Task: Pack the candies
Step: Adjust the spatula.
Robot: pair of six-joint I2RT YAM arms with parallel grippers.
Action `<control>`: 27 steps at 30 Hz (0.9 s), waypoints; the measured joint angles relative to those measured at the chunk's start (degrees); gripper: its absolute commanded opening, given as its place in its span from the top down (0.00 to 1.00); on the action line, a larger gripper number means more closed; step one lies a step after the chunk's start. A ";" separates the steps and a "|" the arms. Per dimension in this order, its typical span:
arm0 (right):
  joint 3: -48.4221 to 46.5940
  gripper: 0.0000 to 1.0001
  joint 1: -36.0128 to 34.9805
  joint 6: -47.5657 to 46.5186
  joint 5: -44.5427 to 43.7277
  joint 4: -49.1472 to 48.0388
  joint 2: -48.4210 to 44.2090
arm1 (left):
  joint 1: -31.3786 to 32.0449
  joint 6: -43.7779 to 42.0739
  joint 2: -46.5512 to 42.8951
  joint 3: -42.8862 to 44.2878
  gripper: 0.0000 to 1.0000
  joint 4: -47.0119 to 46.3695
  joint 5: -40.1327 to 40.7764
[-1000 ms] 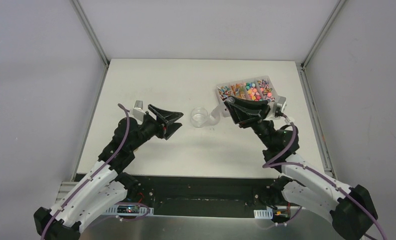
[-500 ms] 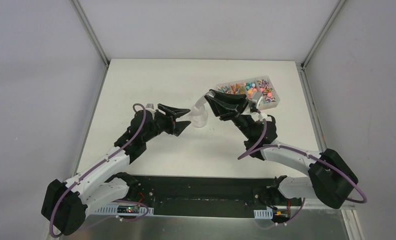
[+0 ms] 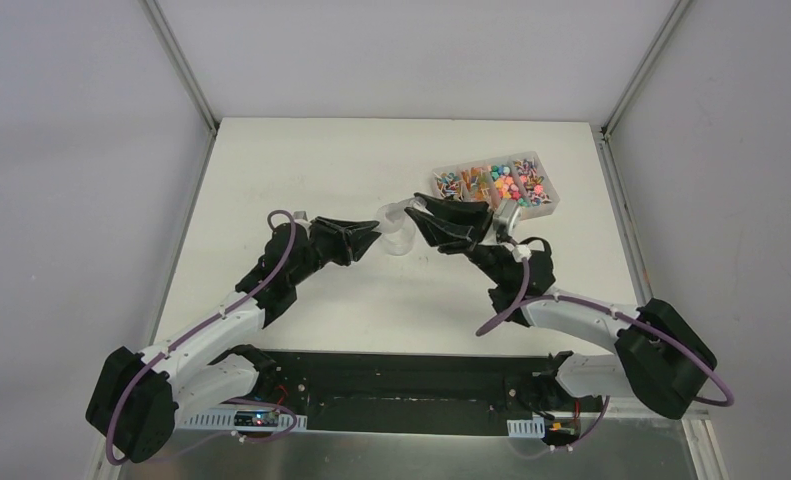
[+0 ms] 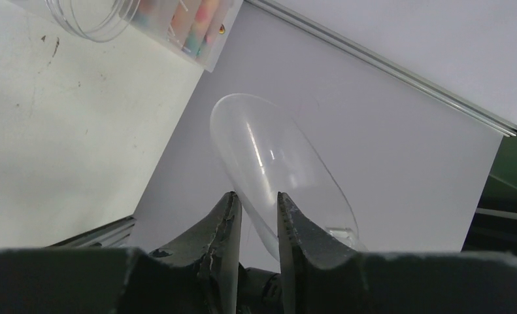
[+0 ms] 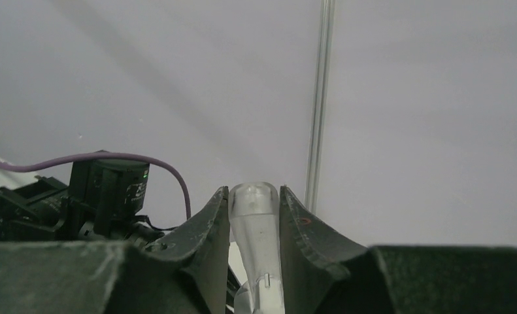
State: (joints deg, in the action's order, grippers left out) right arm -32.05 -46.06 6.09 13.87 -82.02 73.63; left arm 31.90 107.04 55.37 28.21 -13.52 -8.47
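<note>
Multicoloured candies [image 3: 498, 184]: in the clear compartment box [image 3: 555, 199], far right of the tabletop [image 3: 301, 170], just beyond my right tool [image 3: 420, 208], touching neither tool. Right tool pinches the clear scoop [image 4: 275, 157] by its handle; left tool [image 3: 378, 232] pinches its bowl, beside the jar [image 3: 399, 243].

Rear right: tray [image 3: 553, 201], candies [image 3: 511, 185] inside — jar [image 3: 403, 243] left.

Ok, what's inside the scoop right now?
The clear scoop looks empty: nothing shows in its bowl. Its near end is hidden behind the left gripper. The candies lie in the divided box.
</note>
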 measured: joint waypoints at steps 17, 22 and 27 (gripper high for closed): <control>10.43 0.52 -0.15 -15.47 10.80 32.33 -23.56 | -1.25 -19.78 -0.31 3.43 1.00 0.39 6.51; 10.91 0.41 -0.22 -18.03 8.46 44.70 -27.69 | -1.14 -25.44 -0.20 8.24 1.00 2.27 7.08; 8.59 0.40 -0.22 -18.60 5.03 56.81 -28.55 | -1.14 -25.49 -0.20 9.16 1.00 6.43 8.92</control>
State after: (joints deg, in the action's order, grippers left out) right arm -23.46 -46.28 -12.51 18.90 -25.21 45.08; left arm 30.76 81.56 55.18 37.36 -7.09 0.45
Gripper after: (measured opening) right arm 0.585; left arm 0.029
